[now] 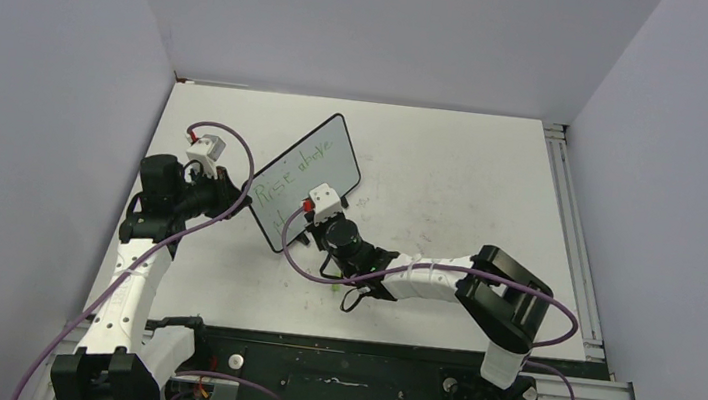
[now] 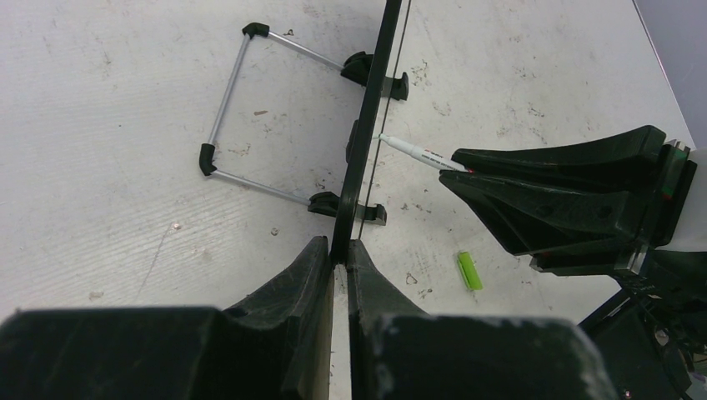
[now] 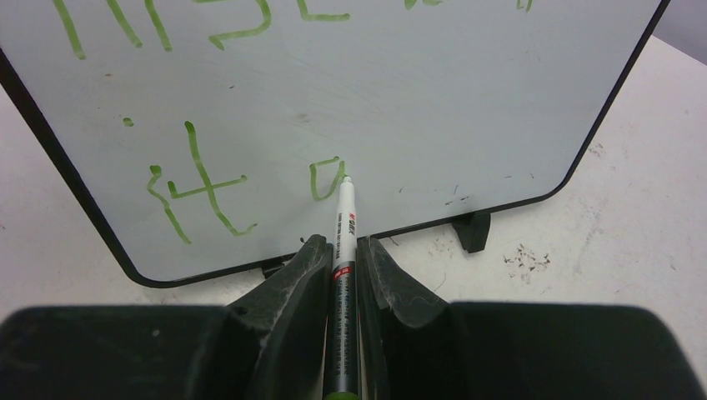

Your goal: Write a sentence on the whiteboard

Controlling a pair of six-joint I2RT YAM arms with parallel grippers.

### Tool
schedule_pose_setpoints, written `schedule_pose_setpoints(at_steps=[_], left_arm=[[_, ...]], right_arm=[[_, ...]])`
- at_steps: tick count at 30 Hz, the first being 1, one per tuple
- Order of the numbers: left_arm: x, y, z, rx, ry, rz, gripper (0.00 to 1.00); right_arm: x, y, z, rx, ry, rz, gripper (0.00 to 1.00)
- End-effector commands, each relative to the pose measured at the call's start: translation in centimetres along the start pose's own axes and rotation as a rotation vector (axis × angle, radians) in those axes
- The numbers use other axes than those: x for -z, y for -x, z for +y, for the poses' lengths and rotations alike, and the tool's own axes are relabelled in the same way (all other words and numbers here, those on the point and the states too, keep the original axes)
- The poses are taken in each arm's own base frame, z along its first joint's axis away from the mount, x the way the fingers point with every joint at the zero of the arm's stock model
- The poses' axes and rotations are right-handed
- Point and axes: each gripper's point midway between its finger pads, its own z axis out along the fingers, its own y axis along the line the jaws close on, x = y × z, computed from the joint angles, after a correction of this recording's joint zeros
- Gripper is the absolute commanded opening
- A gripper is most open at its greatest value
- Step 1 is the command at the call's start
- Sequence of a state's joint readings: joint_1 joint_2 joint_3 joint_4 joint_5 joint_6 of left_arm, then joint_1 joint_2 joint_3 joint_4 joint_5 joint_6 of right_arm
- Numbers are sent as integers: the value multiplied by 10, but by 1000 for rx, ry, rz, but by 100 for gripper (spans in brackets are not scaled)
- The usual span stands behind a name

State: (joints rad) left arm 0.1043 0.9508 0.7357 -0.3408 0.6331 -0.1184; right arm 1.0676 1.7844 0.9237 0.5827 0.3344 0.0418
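The whiteboard (image 1: pixel 307 180) stands tilted on the table, black-framed. My left gripper (image 2: pixel 340 258) is shut on its edge (image 2: pixel 367 125), seen edge-on. The sentence (image 1: pixel 294 175) is green lettering, "Rise" on the top line; the right wrist view shows the second line "it" (image 3: pixel 200 187) and a fresh "o" (image 3: pixel 325 179). My right gripper (image 3: pixel 340 250) is shut on a white marker (image 3: pixel 343 233) whose tip touches the board by the "o". The marker (image 2: pixel 417 154) and right gripper (image 2: pixel 575 200) also show in the left wrist view.
A green marker cap (image 2: pixel 469 271) lies on the table below the board. The board's wire stand (image 2: pixel 250 108) reaches out behind it. Walls close in the table on three sides; a metal rail (image 1: pixel 570 215) runs along the right edge.
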Motion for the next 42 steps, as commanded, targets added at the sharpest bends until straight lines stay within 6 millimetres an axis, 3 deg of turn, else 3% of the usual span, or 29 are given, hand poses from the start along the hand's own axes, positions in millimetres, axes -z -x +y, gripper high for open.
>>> schedule_pose_setpoints(at_steps=[1,14,25,31,42], left_arm=[[4,22,-13,-38,-44,-52,0],[4,21,-13,-38,-43,-52,0],[4,22,-13,-38,-42,-53,0],[4,22,-13,-39,-42,-54,0],[4,22,-13,-38,-41,-53,0]], right_arm=[[-6,-7,-1,-22,-14,-4,5],[-4,0,-6,-27,-26,-21,5],[15,52,-20,-66,-52,-124,5],[9,69,-22,-82,-41,-163,5],[-4,73,-14,-83,2,-173,5]])
